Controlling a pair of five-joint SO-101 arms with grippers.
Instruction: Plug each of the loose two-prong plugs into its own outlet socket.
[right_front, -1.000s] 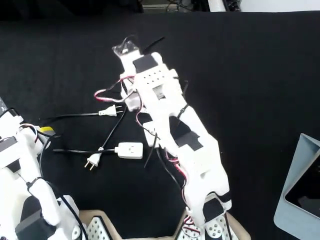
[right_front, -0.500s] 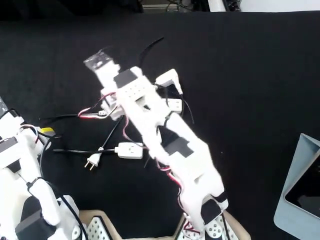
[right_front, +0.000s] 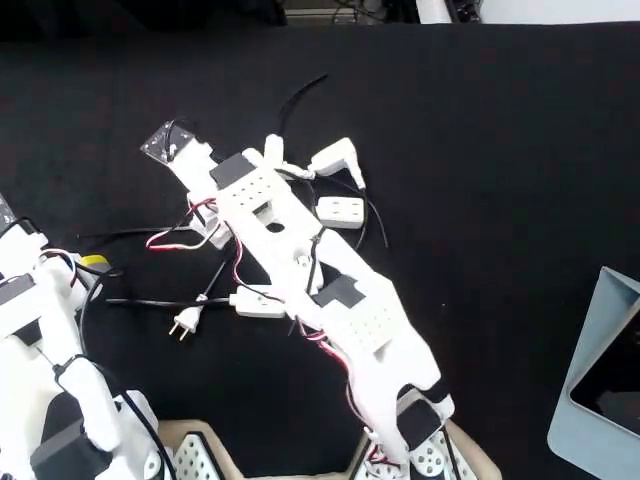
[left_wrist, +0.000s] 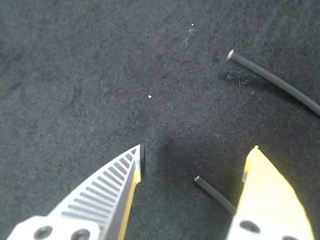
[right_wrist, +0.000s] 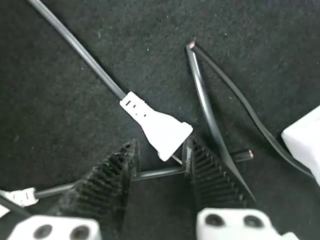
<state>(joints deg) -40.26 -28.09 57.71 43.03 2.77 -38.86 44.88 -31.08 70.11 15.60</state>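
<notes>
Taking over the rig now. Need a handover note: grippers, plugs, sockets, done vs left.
Right gripper: open, fingers either side of a white flat two-prong plug lying on the black cloth; not yet shut on it.
Left gripper: open, holding nothing, low over the cloth.
Small white plug and larger white plug: both loose.
White outlet socket: open. Second white socket: partly under the right arm.
Done: nothing plugged in. Left: every plug.
</notes>
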